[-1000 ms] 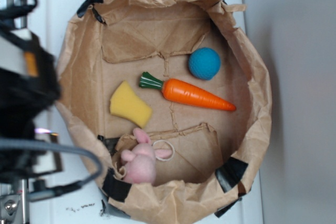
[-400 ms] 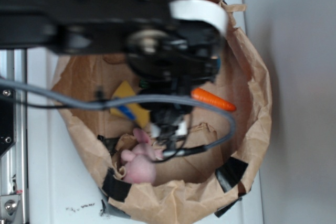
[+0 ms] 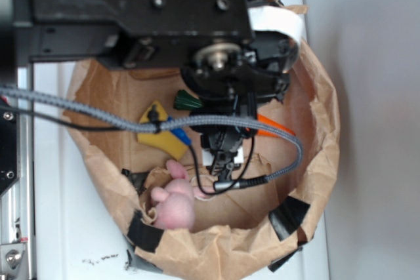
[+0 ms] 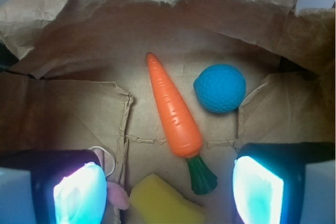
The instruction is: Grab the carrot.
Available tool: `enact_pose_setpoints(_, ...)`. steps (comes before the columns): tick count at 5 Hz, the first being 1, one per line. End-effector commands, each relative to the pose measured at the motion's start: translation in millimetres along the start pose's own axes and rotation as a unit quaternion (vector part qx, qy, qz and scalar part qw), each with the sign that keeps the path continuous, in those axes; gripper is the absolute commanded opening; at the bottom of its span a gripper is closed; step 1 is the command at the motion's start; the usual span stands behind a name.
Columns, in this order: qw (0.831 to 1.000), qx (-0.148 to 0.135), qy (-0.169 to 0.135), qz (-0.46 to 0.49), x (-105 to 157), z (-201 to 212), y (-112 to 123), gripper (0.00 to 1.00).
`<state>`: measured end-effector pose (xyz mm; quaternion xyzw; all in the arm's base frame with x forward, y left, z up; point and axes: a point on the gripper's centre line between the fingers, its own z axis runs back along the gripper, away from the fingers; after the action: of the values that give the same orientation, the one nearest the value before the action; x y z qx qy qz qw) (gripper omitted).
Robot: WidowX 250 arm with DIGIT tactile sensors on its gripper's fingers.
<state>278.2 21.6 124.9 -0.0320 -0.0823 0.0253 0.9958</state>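
Since a second ago my arm (image 3: 131,11) has swung in from the left edge and now covers most of the paper bag (image 3: 321,129) in the exterior view, hiding the blue ball and nearly all of the carrot (image 3: 272,124); only a sliver of orange and the green stub show past the black housing.

From the wrist view I see the pincer (image 4: 168,187) with its two fingers (image 4: 257,190) wide apart, nothing between them, hovering above the bag floor. Ahead of the pincer, the carrot (image 4: 175,107) lies on the brown paper, roughly centred between the fingers. Its green leafy end points back toward the pincer and its tapered tip points away, slightly to the left. The stub sits just ahead of the gap; the carrot is not touched by either finger.

Beside the carrot, ahead of the right finger, sits the blue ball (image 4: 220,87), close to it but apart. Right under the pincer, near the stub, is the yellow sponge (image 4: 163,203). By the left finger I can make out a bit of the pink plush toy (image 4: 119,195), which in the exterior view (image 3: 174,204) lies by the bag's near wall.
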Motion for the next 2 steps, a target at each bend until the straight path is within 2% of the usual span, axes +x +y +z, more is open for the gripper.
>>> enact_pose_setpoints(1,0.999,-0.006,-0.027,-0.026,12.2,-23.3,5.6,1.0)
enact_pose_setpoints(2,0.999,-0.003,-0.036,-0.04,12.6,-48.0,9.7,1.0)
